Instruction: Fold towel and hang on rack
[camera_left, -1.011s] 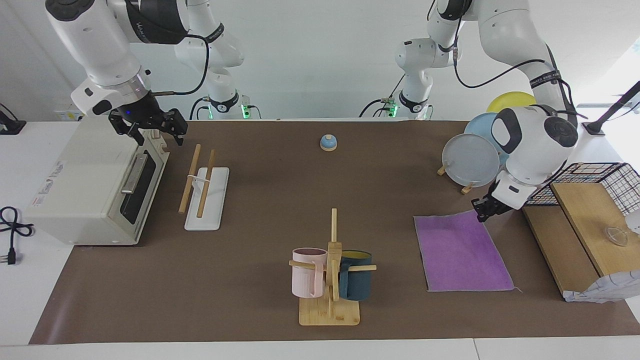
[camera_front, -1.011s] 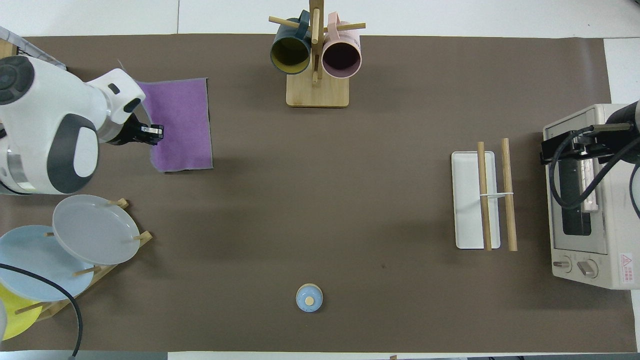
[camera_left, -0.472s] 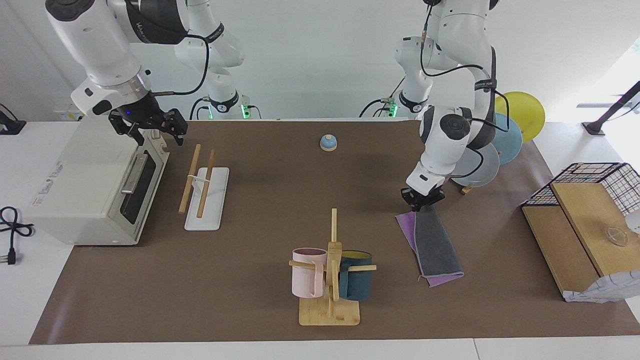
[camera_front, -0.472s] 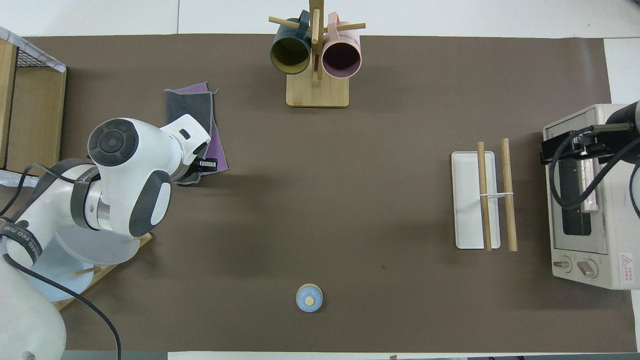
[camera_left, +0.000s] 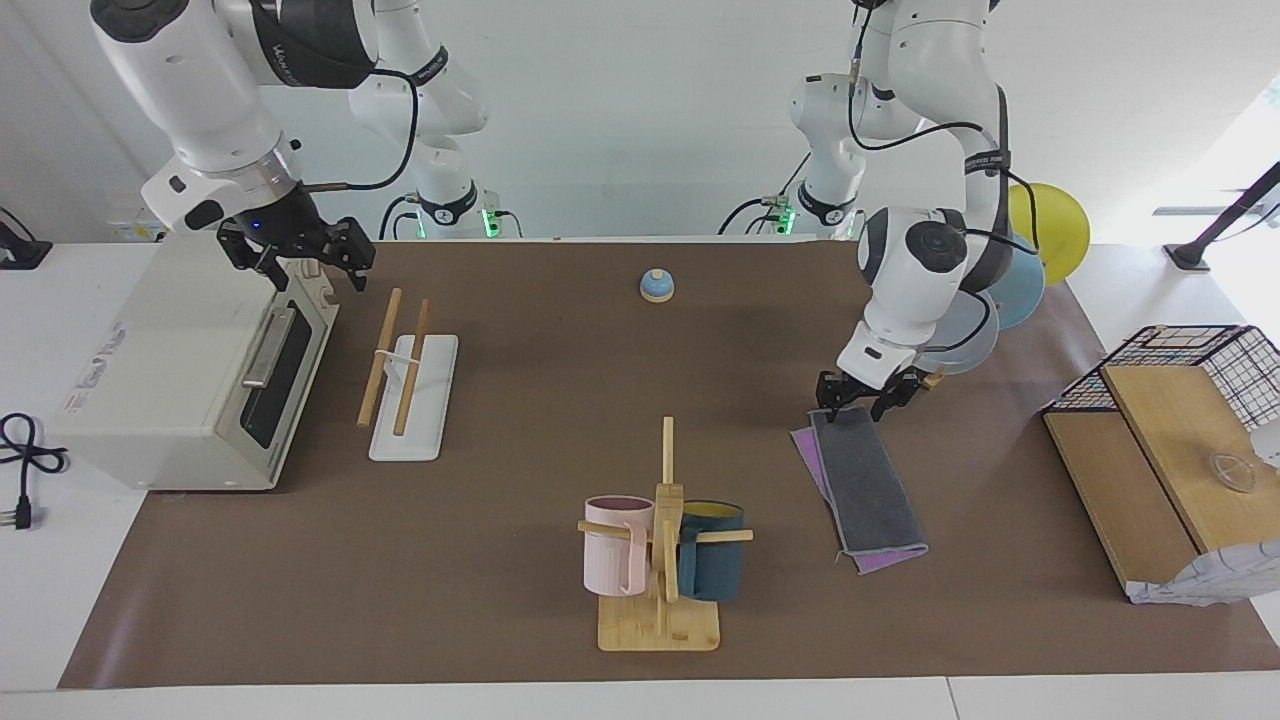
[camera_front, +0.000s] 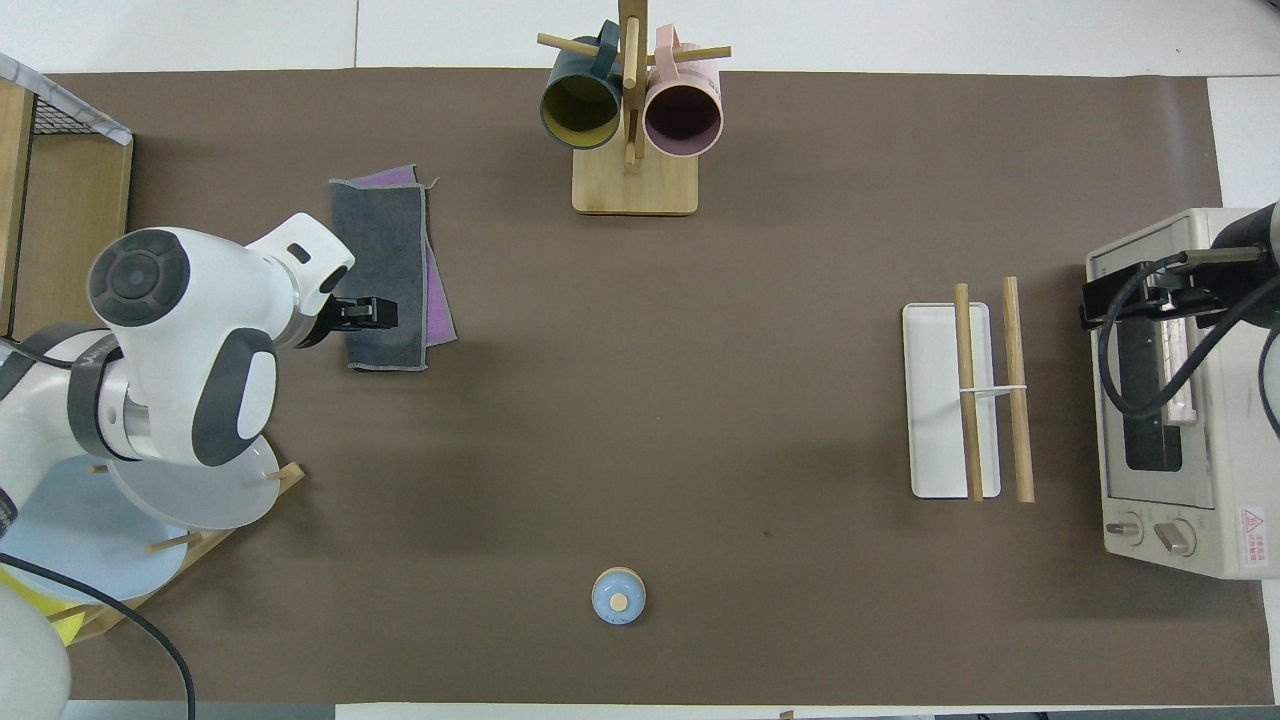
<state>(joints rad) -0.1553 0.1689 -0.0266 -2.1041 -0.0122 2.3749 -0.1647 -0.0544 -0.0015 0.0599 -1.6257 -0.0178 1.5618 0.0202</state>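
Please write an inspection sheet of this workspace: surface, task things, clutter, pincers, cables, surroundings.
Surface: brown mat covering the table.
Job's things: towel folded, grey face up, purple edge showing, flat on the mat; rack bare, beside the toaster oven.
Clutter: mug stand with two mugs, bell, plate stand, wire basket.
Pincers: left pincer open over the towel's nearer end, holding nothing; right pincer open over the toaster oven, waiting.
Cables: black cord beside the toaster oven.
Surroundings: white wall.

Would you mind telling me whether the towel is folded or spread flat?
Folded. The towel lies as a narrow strip, grey face up, with a purple layer showing along its edges.
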